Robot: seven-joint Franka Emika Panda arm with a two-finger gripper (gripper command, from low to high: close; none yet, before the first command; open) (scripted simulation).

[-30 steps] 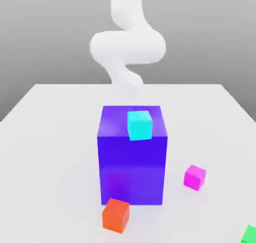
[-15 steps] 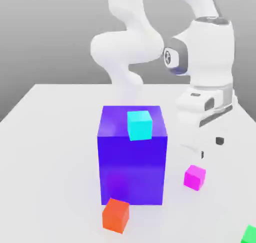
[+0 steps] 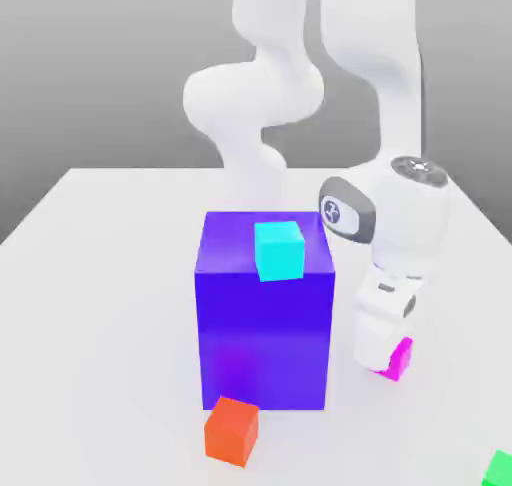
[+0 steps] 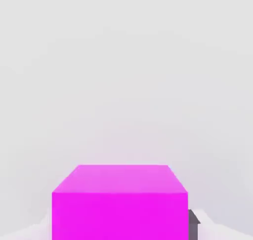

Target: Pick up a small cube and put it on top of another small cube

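The gripper (image 3: 385, 359) points down at the table, its fingers clamped on the small pink cube (image 3: 401, 360), which sits on the table toward the front right corner as the exterior view shows it. In that view the white hand covers most of the cube, leaving just a magenta sliver at its lower right, and the fingers themselves cannot be made out there. In the hand view the cube (image 4: 120, 202) is close up: a plain, bright magenta block with a flat top and one face showing, its lower part cut off by the picture's edge, and a dark finger pad (image 4: 193, 224) pressed against one side; the other pad is hidden. Just beside the gripper stands the big blue-violet cube (image 3: 264, 314), near the middle of the table (image 3: 100, 304), rising to about the height of the wrist. A small cyan cube (image 3: 279, 250) rests on its top near the front edge. A small orange-red cube (image 3: 232, 429) lies at the big cube's front foot. A green cube (image 3: 500, 468) at the front right corner is cut off by the picture's edge.
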